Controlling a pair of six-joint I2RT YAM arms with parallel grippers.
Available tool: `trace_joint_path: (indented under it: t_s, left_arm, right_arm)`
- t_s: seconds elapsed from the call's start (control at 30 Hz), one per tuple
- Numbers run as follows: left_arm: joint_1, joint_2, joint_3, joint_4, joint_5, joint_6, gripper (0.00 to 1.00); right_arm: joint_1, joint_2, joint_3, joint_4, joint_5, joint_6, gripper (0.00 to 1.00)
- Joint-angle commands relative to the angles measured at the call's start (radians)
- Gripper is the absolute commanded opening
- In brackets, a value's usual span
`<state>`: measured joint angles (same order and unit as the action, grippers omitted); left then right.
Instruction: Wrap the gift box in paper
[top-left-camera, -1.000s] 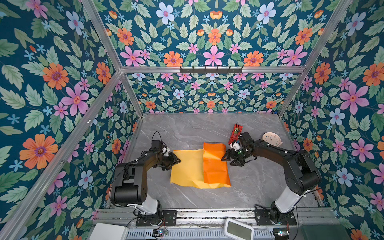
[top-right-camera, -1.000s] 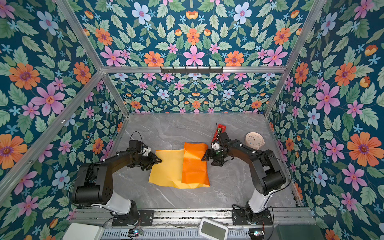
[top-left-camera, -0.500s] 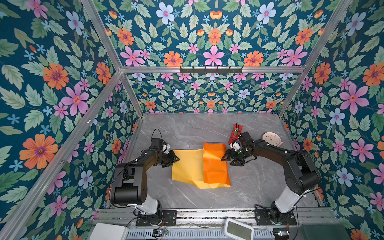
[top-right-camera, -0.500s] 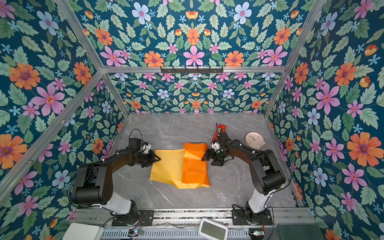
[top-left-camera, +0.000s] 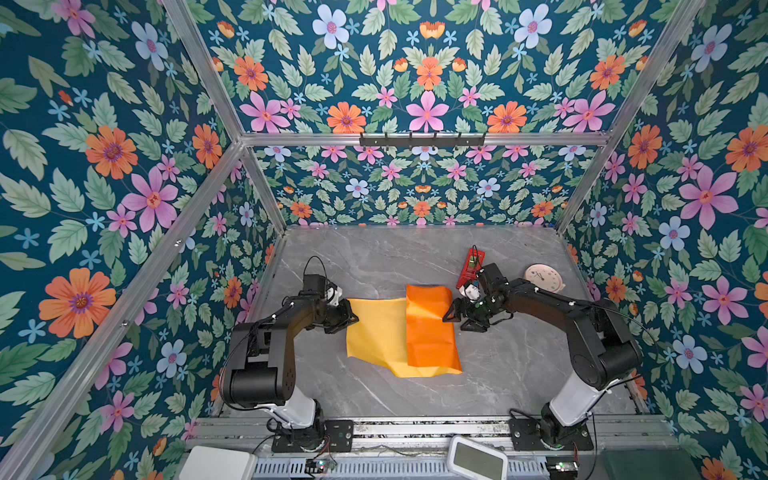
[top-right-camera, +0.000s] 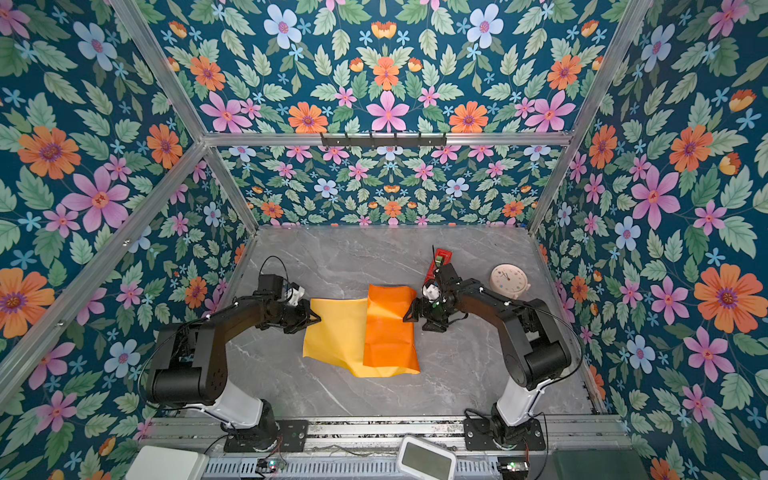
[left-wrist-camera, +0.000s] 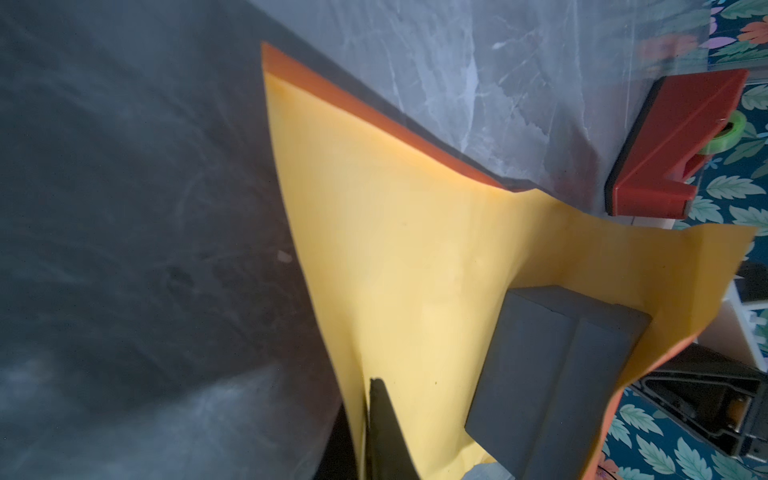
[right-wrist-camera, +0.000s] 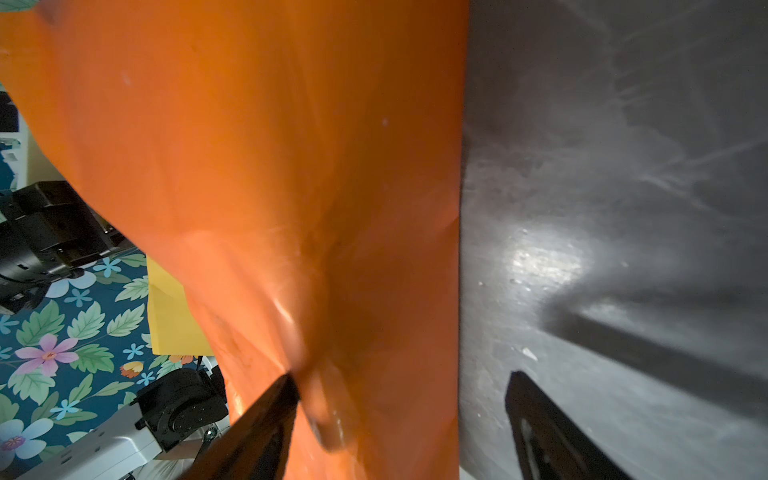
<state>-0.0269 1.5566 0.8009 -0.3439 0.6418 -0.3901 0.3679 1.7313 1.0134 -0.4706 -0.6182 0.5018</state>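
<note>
At lower centre in both top views, the paper (top-left-camera: 384, 332) lies on the table (top-left-camera: 519, 374), its orange flap folded over the yellow half. The left gripper (top-left-camera: 352, 320) pinches the paper's left edge. The right gripper (top-left-camera: 457, 323) stands spread beside the flap. The gift box (left-wrist-camera: 557, 374) shows only in the left wrist view, resting on the yellow face.

Left arm (top-left-camera: 266, 336), black links on a white base: shoulder upright, forearm stretched low toward centre. Left gripper (top-left-camera: 350, 320) at table level, jaws closed, pinching the left edge of the creased yellow-and-orange paper sheet (top-left-camera: 376, 332). Two black fingers show in the left wrist view.

Right arm (top-left-camera: 582, 324), same build: elbow raised, forearm angled inward and down. Right gripper (top-left-camera: 453, 323) low, jaws spread wide. One finger (right-wrist-camera: 266, 419) lies against the sheet's orange face, the other (right-wrist-camera: 540, 432) stands clear of it.
</note>
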Motion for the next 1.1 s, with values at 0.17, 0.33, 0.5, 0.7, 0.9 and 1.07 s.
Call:
trace_joint_path:
  t_s: [0.17, 0.33, 0.5, 0.7, 0.9, 1.07]
  left_arm:
    - [-0.128, -0.098, 0.044, -0.051, -0.123, -0.024, 0.0]
    - [-0.266, -0.128, 0.095, -0.088, -0.225, -0.059, 0.0]
    - [-0.341, -0.123, 0.167, -0.152, -0.274, -0.078, 0.0]
    - [-0.395, -0.131, 0.228, -0.195, -0.279, -0.109, 0.0]
    - [-0.434, -0.142, 0.253, -0.214, -0.298, -0.128, 0.0]
    - [-0.451, -0.142, 0.259, -0.26, -0.335, -0.128, 0.0]
  right_arm:
    - [0.001, 0.021, -0.01, -0.128, 0.228, 0.006, 0.79]
    - [0.001, 0.024, -0.006, -0.128, 0.228, 0.005, 0.79]
    - [0.0, 0.023, -0.008, -0.128, 0.228, 0.004, 0.79]
    - [0.001, 0.02, -0.007, -0.128, 0.229, 0.004, 0.79]
    - [0.001, 0.014, -0.01, -0.128, 0.229, 0.007, 0.79]
    - [0.002, 0.014, -0.008, -0.131, 0.23, 0.007, 0.79]
